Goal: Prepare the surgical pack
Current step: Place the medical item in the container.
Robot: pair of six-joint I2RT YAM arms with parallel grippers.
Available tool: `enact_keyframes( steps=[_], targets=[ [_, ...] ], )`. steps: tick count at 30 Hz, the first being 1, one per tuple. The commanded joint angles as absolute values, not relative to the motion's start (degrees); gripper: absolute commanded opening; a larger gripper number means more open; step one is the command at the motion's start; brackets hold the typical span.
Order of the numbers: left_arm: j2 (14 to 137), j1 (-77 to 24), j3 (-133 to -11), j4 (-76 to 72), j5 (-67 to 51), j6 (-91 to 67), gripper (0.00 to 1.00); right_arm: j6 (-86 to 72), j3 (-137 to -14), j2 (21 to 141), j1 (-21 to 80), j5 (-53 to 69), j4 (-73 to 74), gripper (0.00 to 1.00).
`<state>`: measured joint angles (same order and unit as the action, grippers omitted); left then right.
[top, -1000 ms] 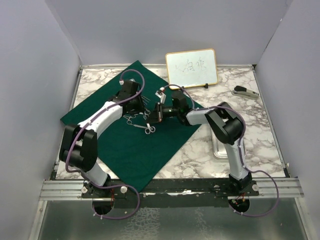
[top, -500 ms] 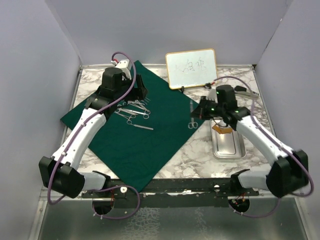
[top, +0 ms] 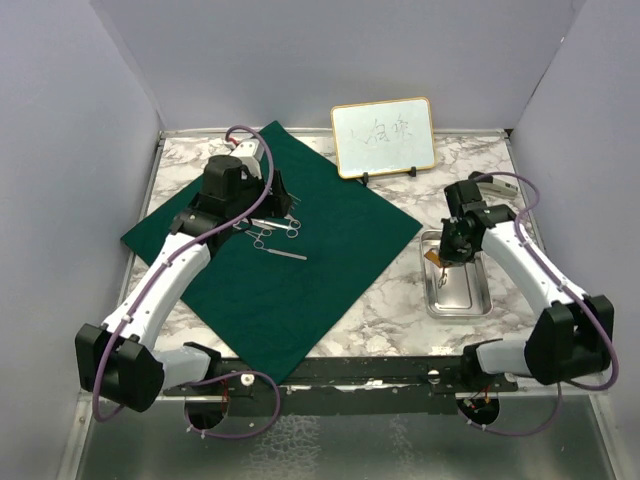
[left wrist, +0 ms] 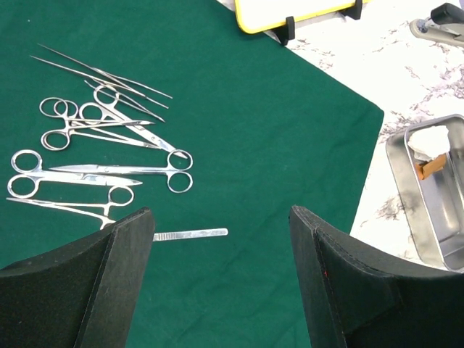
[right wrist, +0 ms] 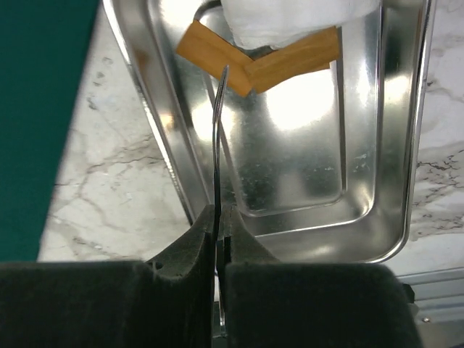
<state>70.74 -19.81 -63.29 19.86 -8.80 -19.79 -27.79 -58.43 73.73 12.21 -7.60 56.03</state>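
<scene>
Between the closed jaws of the right gripper [right wrist: 217,217]: one slim curved steel instrument [right wrist: 216,145], seen edge-on and clamped at its lower end, its tip over the steel tray [right wrist: 395,145].

Steel tray: small, rectangular, round-cornered, polished mirror-bright. It sits on the right part of the tabletop [top: 390,300], just beside the right corner of the green cloth [top: 300,290] and not on it. At its far end lies folded white gauze [right wrist: 290,18], soft and matte, over a tan band [right wrist: 217,51] bent into a V.

Left gripper [left wrist: 221,214]: jaws spread wide with nothing between them. Its matte black fingers [left wrist: 109,290] hang above the cloth.

Green cloth: large, dark, smooth, laid cornerwise over the left and middle of the tabletop, near corner reaching the near edge. On its far-left part:
- a cluster of silver ring-handled instruments [left wrist: 116,170], scissor-shaped and overlapping
- thin straight forceps [left wrist: 109,72] beyond them
- one flat steel handle [left wrist: 190,233], lying apart and nearest the left fingers

Tabletop: white-grey marble pattern.
- Far edge, middle: a gold-framed whiteboard [top: 383,137], upright on black feet, with faint writing.
- Far-right corner: a grey stapler-like item [left wrist: 442,18].
</scene>
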Motion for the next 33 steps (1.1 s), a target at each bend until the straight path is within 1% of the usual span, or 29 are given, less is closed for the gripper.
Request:
enact_keyframes(
  steps=[1, 8, 12, 18, 24, 28, 29, 32, 33],
  targets=[
    [66.59, -19.22, -62.57, 17.02, -9.94, -18.34, 0.77, -24.17, -57.94, 77.84, 11.36, -8.35, 56.87, 0.01],
    [64.93, -19.22, -61.8, 16.8, -9.27, -17.96, 0.77, -20.99, -56.49, 84.08, 10.26, -1.52, 52.77, 0.01],
    [64.56, -19.27, -61.84, 17.09, -8.62, -17.65, 0.76, -20.85, -54.97, 86.1, 9.92, -0.79, 51.79, 0.01],
    [64.04, -19.25, -61.92, 17.21, -8.24, -17.34, 0.75, -18.25, -54.77, 92.75, 9.67, 5.66, 49.8, 0.01],
    [63.87, -19.33, -61.88, 17.33, -7.59, -17.14, 0.75, -18.37, -52.86, 93.16, 9.38, 7.25, 47.24, 0.01],
    [64.07, -19.34, -61.94, 17.39, -7.9, -17.14, 0.75, -19.34, -53.26, 92.29, 9.19, 4.5, 48.5, 0.08],
    [64.14, -19.34, -61.96, 17.4, -8.04, -17.16, 0.75, -19.82, -53.58, 92.23, 9.18, 3.27, 49.21, 0.11],
    [64.29, -19.32, -61.8, 17.12, -8.51, -17.19, 0.75, -21.93, -54.64, 91.05, 9.23, -1.34, 51.6, 0.23],
    [64.33, -19.31, -61.79, 17.08, -8.6, -17.18, 0.75, -22.54, -55.05, 90.25, 9.23, -2.27, 52.37, 0.26]
  ],
)
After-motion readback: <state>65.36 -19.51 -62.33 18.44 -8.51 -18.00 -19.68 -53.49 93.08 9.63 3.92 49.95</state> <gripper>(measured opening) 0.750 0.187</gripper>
